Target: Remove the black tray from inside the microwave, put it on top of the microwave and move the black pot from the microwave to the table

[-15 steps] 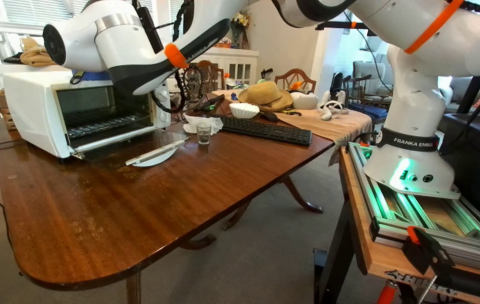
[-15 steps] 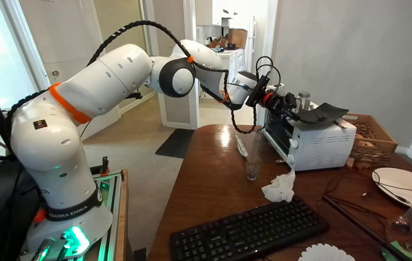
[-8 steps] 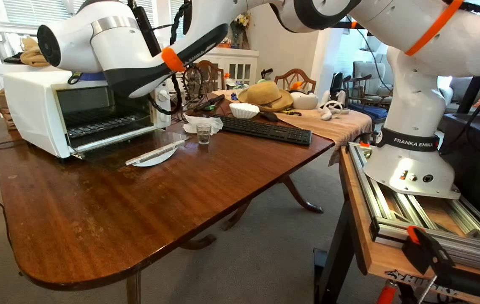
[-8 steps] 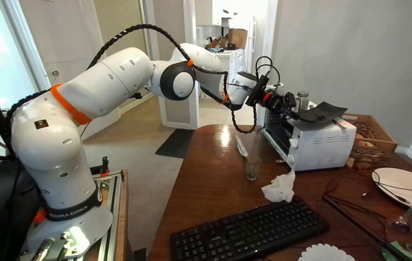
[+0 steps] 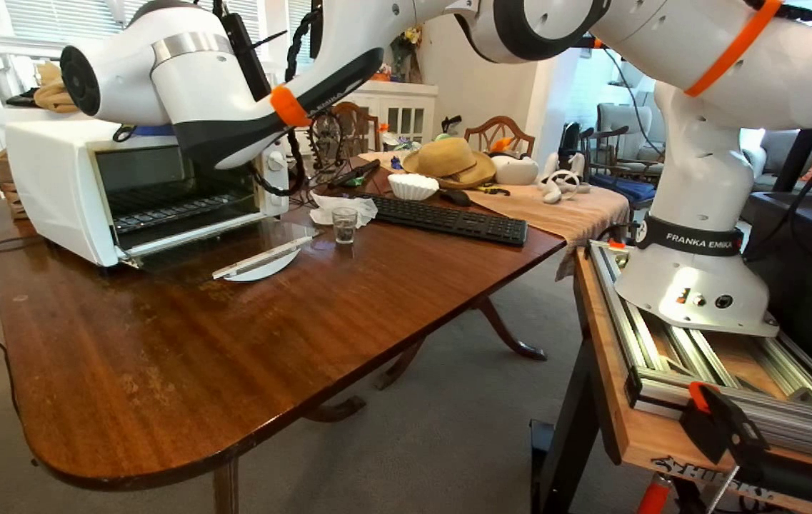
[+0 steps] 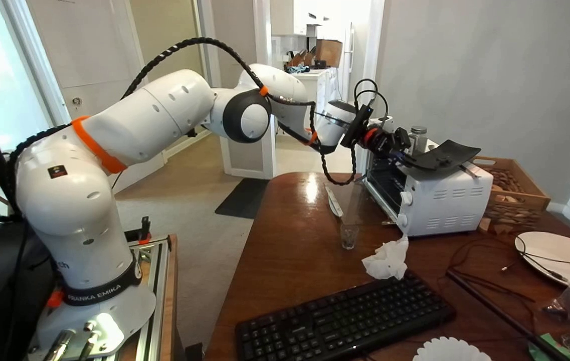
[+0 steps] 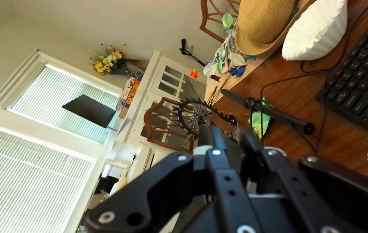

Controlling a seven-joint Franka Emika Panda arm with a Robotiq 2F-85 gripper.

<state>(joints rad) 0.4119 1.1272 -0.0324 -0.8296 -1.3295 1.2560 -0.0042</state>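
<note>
The white microwave (image 5: 56, 178) stands on the brown table (image 5: 184, 378); it also shows in the exterior view from its knob side (image 6: 450, 210). Its door hangs open and down, and a wire rack shows inside. My gripper (image 6: 409, 159) is over the microwave's top front edge. The black tray (image 6: 447, 155) reaches from the fingertips across the top, its far end tilted up. In the wrist view the fingers (image 7: 231, 134) are close together with a narrow gap. They are opening at the tray's near edge, mostly hidden behind them. The black pot does not show.
A glass jar (image 6: 418, 140) stands on the microwave beside the tray. A drinking glass (image 6: 349, 236), a pale flat utensil (image 5: 263, 265), crumpled tissue (image 6: 387, 258) and a keyboard (image 6: 345, 316) lie in front. A wicker basket (image 6: 518, 195) is behind the microwave.
The arm has lowered slightly, and the wrist has shifted a little left and down in an exterior view. The tray and jar have shifted slightly. The base light has turned from green to white.
</note>
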